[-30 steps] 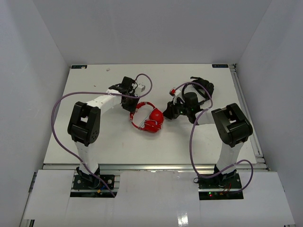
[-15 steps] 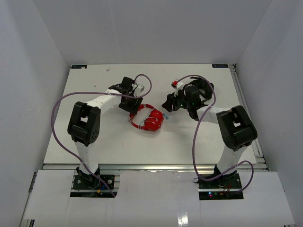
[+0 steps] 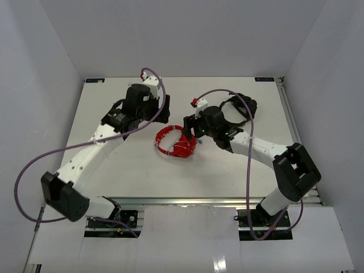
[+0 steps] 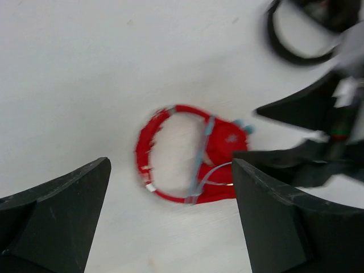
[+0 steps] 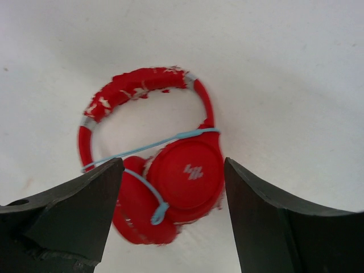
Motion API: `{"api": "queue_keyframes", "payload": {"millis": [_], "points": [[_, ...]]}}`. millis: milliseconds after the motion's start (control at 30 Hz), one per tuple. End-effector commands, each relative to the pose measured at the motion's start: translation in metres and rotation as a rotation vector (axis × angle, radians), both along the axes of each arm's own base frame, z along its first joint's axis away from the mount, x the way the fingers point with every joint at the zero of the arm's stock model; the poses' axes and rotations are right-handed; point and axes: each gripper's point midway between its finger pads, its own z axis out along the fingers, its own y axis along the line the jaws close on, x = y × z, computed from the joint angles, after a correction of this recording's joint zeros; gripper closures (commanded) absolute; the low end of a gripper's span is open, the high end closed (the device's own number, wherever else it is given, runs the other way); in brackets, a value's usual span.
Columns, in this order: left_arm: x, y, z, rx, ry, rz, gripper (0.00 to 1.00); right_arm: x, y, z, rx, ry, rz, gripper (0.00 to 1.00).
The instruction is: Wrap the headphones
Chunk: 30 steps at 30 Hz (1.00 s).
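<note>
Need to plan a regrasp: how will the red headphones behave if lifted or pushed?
The headphones probably lift as one stiff piece, since the band holds its arch. The cable across it looks floppy and may slip off. Pushed, the cups likely slide on the smooth table.

Bright, even light, with faint soft shadows on the white surface [image 3: 216, 170]. Left wrist view is blurred beyond its own fingers; right wrist fingers [image 5: 62, 210] look soft-edged.

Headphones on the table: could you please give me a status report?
Left end effector open, right end effector open, both empty. Headphones flat on table, cable strung across them. Black headphones apart, farther back.
</note>
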Motion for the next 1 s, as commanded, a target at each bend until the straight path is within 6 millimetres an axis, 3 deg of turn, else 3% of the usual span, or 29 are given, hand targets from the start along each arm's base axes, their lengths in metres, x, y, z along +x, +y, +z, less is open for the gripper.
{"api": "queue_keyframes", "payload": {"millis": [0,67,167,333,467,500,567,700,800,967], "points": [[-0.064,-0.023,0.026,-0.28,-0.081,0.042,0.02,-0.017,-0.021,0.011,0.079,0.06,-0.228,0.22],[-0.088,-0.014,0.016,-0.385,-0.097,0.055,0.02,-0.028,-0.025,0.017,0.157,0.068,-0.249,0.22],[-0.102,-0.009,0.016,-0.496,-0.168,0.05,0.02,-0.04,-0.04,0.021,0.192,0.045,-0.288,0.21],[-0.098,0.011,-0.019,-0.5,-0.223,0.143,0.02,-0.047,-0.052,0.018,0.193,0.082,-0.365,0.17],[-0.106,-0.003,-0.037,-0.554,-0.212,0.065,0.02,-0.054,-0.052,0.001,0.183,0.129,-0.409,0.14],[-0.107,-0.006,-0.029,-0.581,-0.232,0.043,0.02,-0.055,-0.052,0.0,0.179,0.128,-0.415,0.13],[-0.111,-0.004,-0.037,-0.593,-0.264,0.023,0.02,-0.055,-0.053,0.001,0.174,0.109,-0.439,0.1],[-0.109,0.016,-0.055,-0.561,-0.323,0.087,0.02,-0.057,-0.045,0.007,0.148,0.048,-0.406,0.03],[-0.11,0.038,-0.059,-0.563,-0.36,0.181,0.02,-0.067,-0.024,0.007,0.164,0.012,-0.291,0.08],[-0.115,0.072,-0.051,-0.625,-0.427,0.32,0.02,-0.079,-0.004,-0.014,0.104,-0.019,-0.18,0.1]]}}
